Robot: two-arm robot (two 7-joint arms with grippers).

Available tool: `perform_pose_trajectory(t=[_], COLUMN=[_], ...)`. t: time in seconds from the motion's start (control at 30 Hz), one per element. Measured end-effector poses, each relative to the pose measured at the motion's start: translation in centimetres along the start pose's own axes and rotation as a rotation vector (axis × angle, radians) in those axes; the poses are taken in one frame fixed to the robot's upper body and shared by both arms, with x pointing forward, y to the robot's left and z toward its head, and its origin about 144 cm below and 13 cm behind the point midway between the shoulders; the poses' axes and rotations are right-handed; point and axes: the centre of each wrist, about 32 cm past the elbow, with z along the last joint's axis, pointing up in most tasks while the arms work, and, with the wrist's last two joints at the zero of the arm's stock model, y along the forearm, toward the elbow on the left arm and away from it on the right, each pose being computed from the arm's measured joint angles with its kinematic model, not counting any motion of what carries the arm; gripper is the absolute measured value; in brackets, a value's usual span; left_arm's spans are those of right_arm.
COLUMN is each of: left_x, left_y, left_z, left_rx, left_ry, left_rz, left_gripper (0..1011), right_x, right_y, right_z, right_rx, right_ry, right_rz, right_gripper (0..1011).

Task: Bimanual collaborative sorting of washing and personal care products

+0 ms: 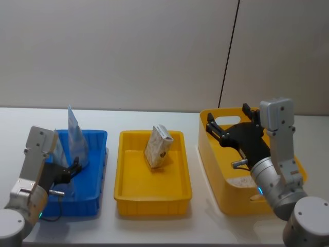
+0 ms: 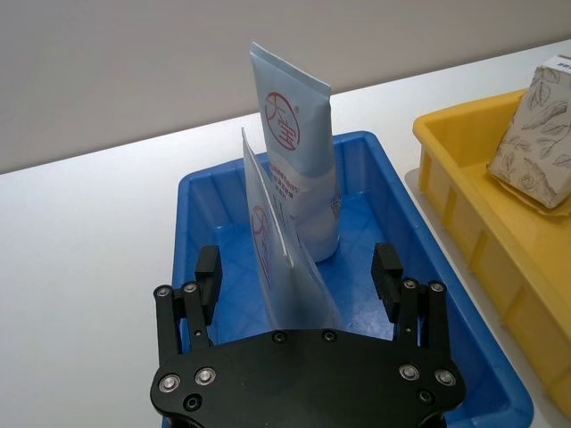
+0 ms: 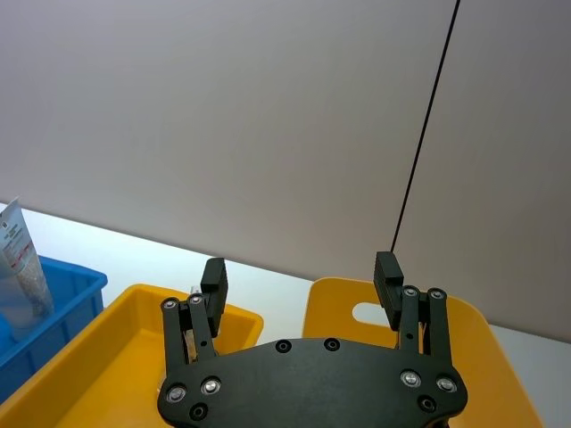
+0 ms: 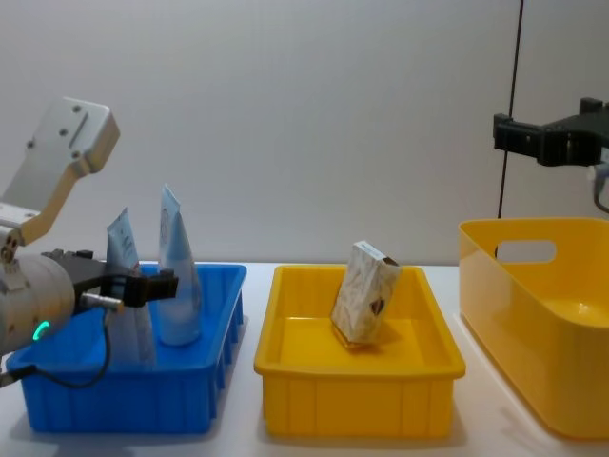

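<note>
Two pouches stand upright in the blue bin (image 1: 97,136): a tall pouch with a pale blue label (image 2: 299,169) at the back and a thin translucent pouch (image 2: 277,259) in front of it. My left gripper (image 2: 297,267) is open low over the bin, its fingers on either side of the front pouch and apart from it; it also shows in the head view (image 1: 74,167). A beige-and-white marbled carton (image 1: 157,146) leans in the middle yellow tray (image 1: 154,200). My right gripper (image 1: 226,131) hangs open and empty above the far rim of the yellow basket (image 1: 221,190).
The three containers stand in a row on a white table: blue bin (image 4: 143,400), yellow tray (image 4: 352,409), tall yellow basket with a handle slot (image 4: 533,362). A grey wall with a black cable rises behind. Narrow strips of bare table separate the containers.
</note>
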Motion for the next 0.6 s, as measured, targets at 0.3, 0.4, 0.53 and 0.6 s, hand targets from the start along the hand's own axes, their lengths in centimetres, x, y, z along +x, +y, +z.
perform_pose_trajectory(t=[0.3,0.4,0.53,0.6], left_x=[0.2,0.3,0.2,0.2], left_y=[-1.3,-1.6,-1.9,-2.0], left_z=[-0.7,-0.8,-1.0,-1.1], left_rx=[0.019,0.023,0.031,0.033], left_ry=[-0.013,-0.014,-0.013,-0.013], left_rz=[-0.007,-0.008,-0.006,-0.005], left_gripper=[967,905,781,717], right_x=[0.0,0.0,0.0,0.0], right_y=[0.0,0.0,0.0,0.0], right_z=[0.0,0.0,0.0,0.0], right_rx=[0.000,0.000,0.000,0.000], right_ry=[0.000,0.000,0.000,0.000], right_rz=[0.000,0.000,0.000,0.000], right_gripper=[1004,1004,1004,1004])
